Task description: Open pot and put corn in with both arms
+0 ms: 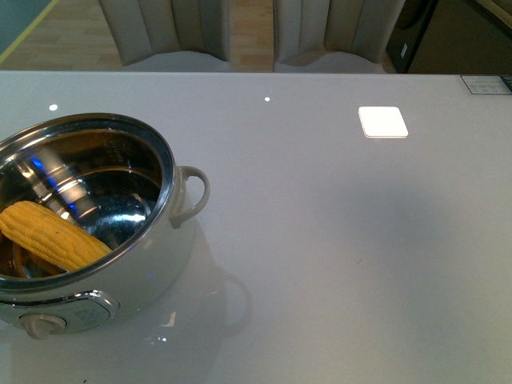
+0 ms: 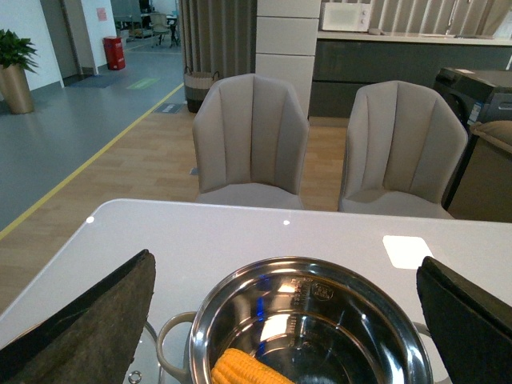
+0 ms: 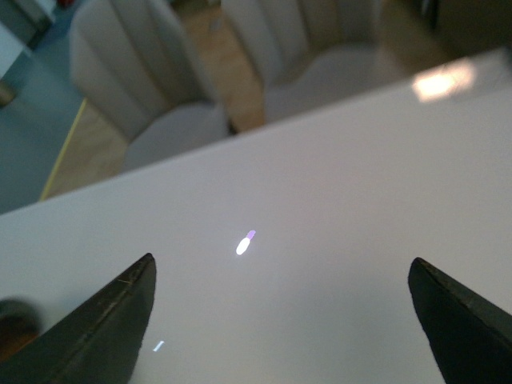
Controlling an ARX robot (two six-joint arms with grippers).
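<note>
Glossy white table [image 1: 336,240], two beige chairs [image 2: 251,140] behind.

Neither arm shows up in the front view, so the wrist cams are all there is to go on. The left gripper [image 2: 284,320] has its two dark padded fingers [image 2: 88,320] spread wide apart with nothing pinched between them. Same deal with the right gripper [image 3: 280,320]: its dark fingers [image 3: 108,316] are splayed wide and empty, hanging above the surface and not touching it.
</note>
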